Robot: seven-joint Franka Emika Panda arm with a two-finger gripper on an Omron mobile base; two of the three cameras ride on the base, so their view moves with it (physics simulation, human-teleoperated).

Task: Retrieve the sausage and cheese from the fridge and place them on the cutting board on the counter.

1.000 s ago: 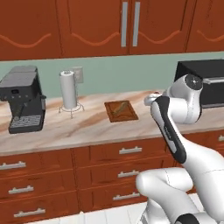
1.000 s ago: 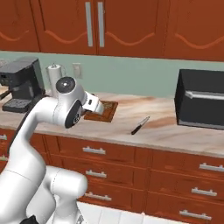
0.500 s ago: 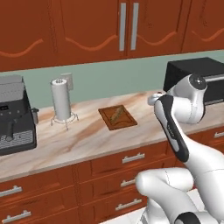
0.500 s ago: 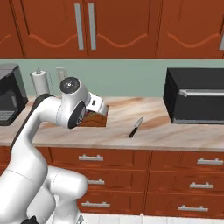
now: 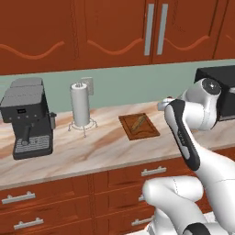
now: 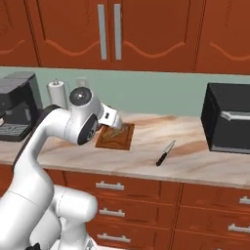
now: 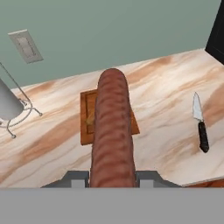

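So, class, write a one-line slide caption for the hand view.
Gripper holding the sausage above the counter, pointed toward the cutting board, knife lying nearby.

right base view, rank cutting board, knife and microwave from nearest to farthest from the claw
1. Cutting board, right beside the claw holding the sausage.
2. Knife, on the counter to the right.
3. Microwave, at the far right.
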